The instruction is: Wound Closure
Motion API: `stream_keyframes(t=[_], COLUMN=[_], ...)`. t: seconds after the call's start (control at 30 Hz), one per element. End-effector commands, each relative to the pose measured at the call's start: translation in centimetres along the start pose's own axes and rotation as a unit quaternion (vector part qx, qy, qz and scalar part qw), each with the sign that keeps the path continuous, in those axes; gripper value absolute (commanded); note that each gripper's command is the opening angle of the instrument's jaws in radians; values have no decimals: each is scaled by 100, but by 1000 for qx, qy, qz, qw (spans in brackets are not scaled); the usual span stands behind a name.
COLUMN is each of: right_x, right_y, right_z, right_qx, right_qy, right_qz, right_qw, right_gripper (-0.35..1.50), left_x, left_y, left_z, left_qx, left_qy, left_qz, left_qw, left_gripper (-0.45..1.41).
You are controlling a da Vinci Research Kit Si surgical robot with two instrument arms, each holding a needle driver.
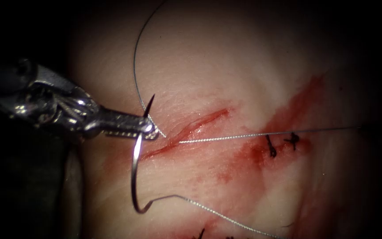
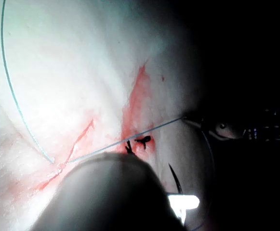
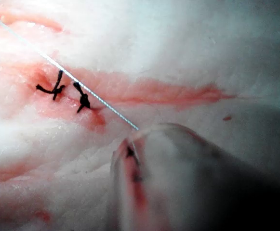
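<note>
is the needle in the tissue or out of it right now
Out. The needle hangs free over the tissue left of the cut; the left tool grips it near its bare tip, the thread trailing from its other end.

The thread [image 1: 261, 134] runs off the endoscope view's bottom edge.

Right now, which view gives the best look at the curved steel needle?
Endoscope view: the curved steel needle shows whole, clear of the tissue, left of the cut, held near its pointed end by the left pincer, thin grey thread trailing from its tail. The left wrist view catches just its dark tip above the pincer.
</note>
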Motion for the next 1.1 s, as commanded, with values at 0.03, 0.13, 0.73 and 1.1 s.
stream_keyframes(t=[0.03, 0.13, 0.73, 1.1], right_x=[20, 46, 200, 244], right_y=[-8, -19, -172, -210], right_z=[-2, -22, -52, -21], right_qx=[6, 13, 50, 74], right_qy=[23, 63, 165, 207], right_qz=[12, 5, -153, -181], right_qw=[1000, 998, 973, 959], right_gripper=[98, 101, 79, 59], left_x=[3, 3, 4, 4], left_y=[-5, -5, -8, -8], left_z=[3, 3, 3, 4], left_qx=[0, 0, 2, 2], left_qy=[0, 0, -1, -2], left_qz=[0, 0, 1, 1], left_qw=[1000, 1000, 1000, 1000], left_gripper=[-45, -45, -45, -45])
